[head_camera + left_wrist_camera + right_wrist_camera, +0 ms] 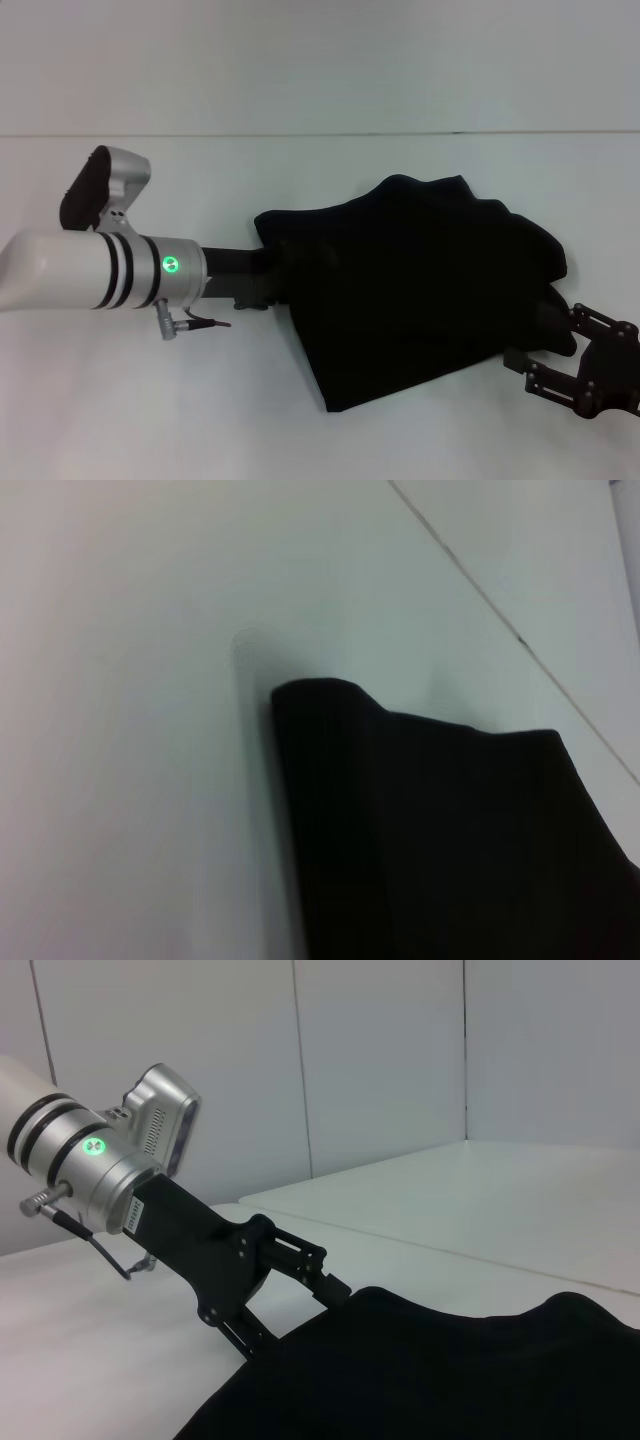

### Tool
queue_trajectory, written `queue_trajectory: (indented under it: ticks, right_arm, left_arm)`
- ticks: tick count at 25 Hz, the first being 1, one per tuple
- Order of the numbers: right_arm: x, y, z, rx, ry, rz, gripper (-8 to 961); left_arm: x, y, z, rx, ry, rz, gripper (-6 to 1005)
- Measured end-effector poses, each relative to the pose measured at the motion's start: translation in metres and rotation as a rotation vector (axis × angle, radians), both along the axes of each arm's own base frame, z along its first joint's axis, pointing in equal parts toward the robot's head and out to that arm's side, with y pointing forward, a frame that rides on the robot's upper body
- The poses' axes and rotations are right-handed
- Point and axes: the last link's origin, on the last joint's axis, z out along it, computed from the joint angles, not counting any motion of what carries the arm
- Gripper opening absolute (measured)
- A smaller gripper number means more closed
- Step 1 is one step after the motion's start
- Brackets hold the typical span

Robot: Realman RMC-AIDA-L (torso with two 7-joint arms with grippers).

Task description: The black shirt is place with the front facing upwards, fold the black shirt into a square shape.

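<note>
The black shirt (pixel 410 290) lies bunched on the white worktop (pixel 300 170), a little toward the robot's right of the middle. It is no flat garment at this point: the cloth is gathered into a rough wedge, widest and highest at the far right, narrowing to a corner at the near edge. No lettering shows, so I take the front to be folded inward or under. Its long axis runs on a slant, from the near corner up toward the far right.

The left tool (pixel 268 285) reaches in from the robot's left, low over the worktop, and its tip disappears against the shirt's left edge. In the right wrist view the left tool (pixel 335 1290) meets the cloth right at the hem, with its upper fingertip in plain view, but its fingers are spread, not pinching the cloth. The left wrist view shows only a rolled edge of the black shirt (pixel 450 830) on bare worktop.

The right tool (pixel 560 345) sits at the shirt's near right side, against the cloth; its linkage is plain, but the far fingertip is faint against the black fabric; it is open too.

So the 2 tools flank the shirt at opposite ends, the cloth between them. Judging by that, the fold is only partly done, and the next move turns on gripping the 2 edges.
</note>
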Motion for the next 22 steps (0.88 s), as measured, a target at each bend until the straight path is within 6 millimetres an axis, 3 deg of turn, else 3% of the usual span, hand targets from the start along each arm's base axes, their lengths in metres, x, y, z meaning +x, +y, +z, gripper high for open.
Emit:
queue_trajectory:
  ticks: [9,14,22]
  right_arm:
    - [-0.0001,0.0001,-0.0008,0.0,0.0,-0.002,798]
    - [0.0,0.0004,0.0002,0.003,0.002,-0.003,797]
    - [-0.0003,0.0008,0.0015,0.005,0.007,-0.005,797]
  left_arm:
    - [0.0091,0.0016,-0.0029,-0.006,0.011,-0.064,896]
    - [0.0092,0.0016,-0.0036,0.001,0.033,-0.11,693]
    - [0.0051,0.0028,-0.0036,0.022,0.069,-0.138,518]
